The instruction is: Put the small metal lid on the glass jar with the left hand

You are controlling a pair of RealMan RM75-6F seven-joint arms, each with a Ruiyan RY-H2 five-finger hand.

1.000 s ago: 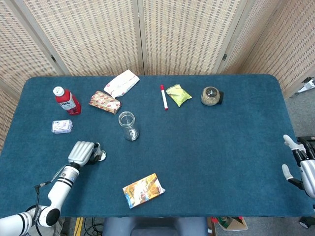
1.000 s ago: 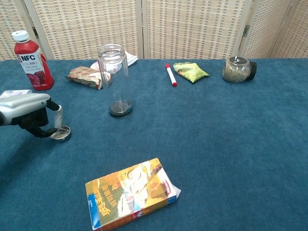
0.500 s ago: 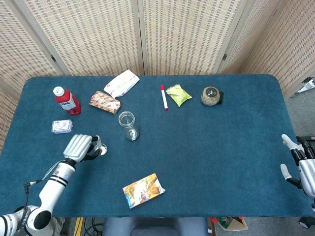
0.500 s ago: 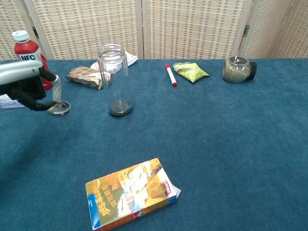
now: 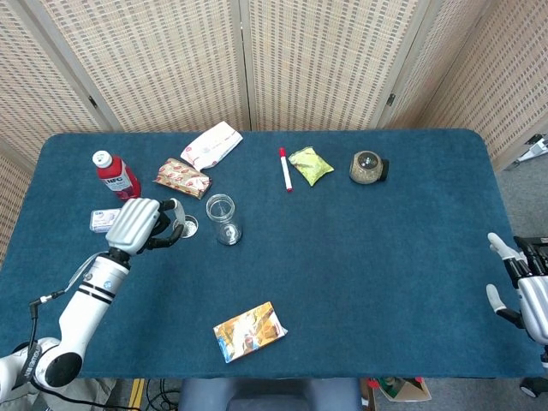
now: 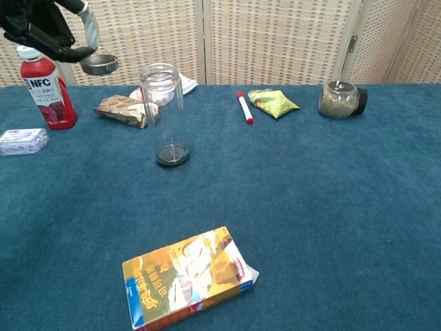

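Left hand (image 6: 43,29) pinches the metal lid (image 6: 99,65) level, raised left of the jar (image 6: 164,114) mouth, ready for placement; right hand (image 5: 516,282) idle, fingers apart.

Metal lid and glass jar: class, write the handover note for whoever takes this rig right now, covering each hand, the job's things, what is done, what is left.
Left hand: grips the metal lid, raised level with the jar's mouth, to its left.
Right hand: open at the table's right edge, holding nothing.
Glass jar: upright, open, mid-left on the table.
Done: lid picked up.
Left: move the lid over the mouth, lower it on, release.
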